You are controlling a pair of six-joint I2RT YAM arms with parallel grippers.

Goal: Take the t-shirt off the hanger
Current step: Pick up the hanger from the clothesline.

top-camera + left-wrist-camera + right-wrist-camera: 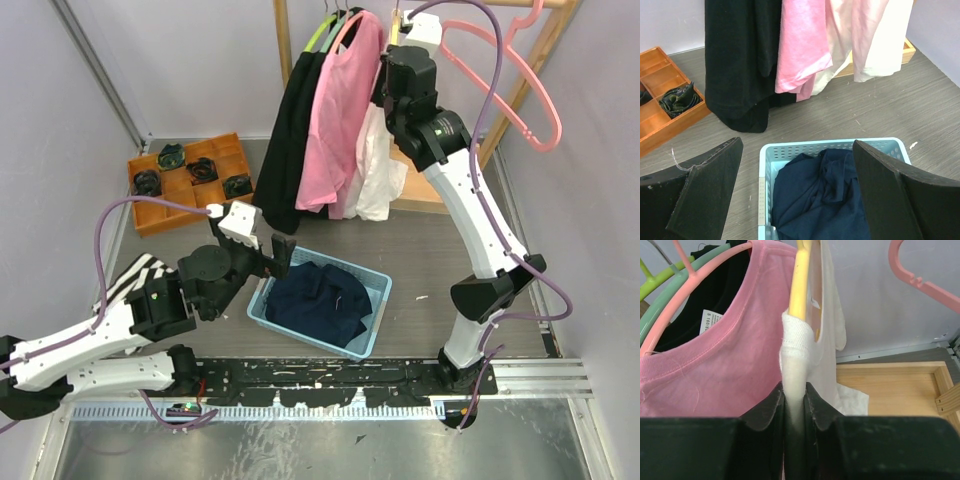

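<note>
Right pincer (pixel 795 392) is up at the clothes rail, jaws pressed together on a bunched fold of the white t-shirt (pixel 832 305). The fold sits just under the yellow hanger (pixel 801 280). White t-shirt hangs on that hanger, with the cloth wrapped over the hanger arm. Pink t-shirt (pixel 725 365) hangs just beside it to the left on a pink hanger (pixel 695 290). A black garment (pixel 740 60) hangs further left. An empty pink hanger (pixel 520 75) hangs on the rail to the right.

Left pincer (pixel 797 167) is raised, jaws wide apart and holding nothing. It hovers over the light-blue basket (pixel 830 145), which holds a navy garment (pixel 815 200). Basket stands on the grey tabletop (pixel 920 100). Orange tray (pixel 655 60) is at the far left.
</note>
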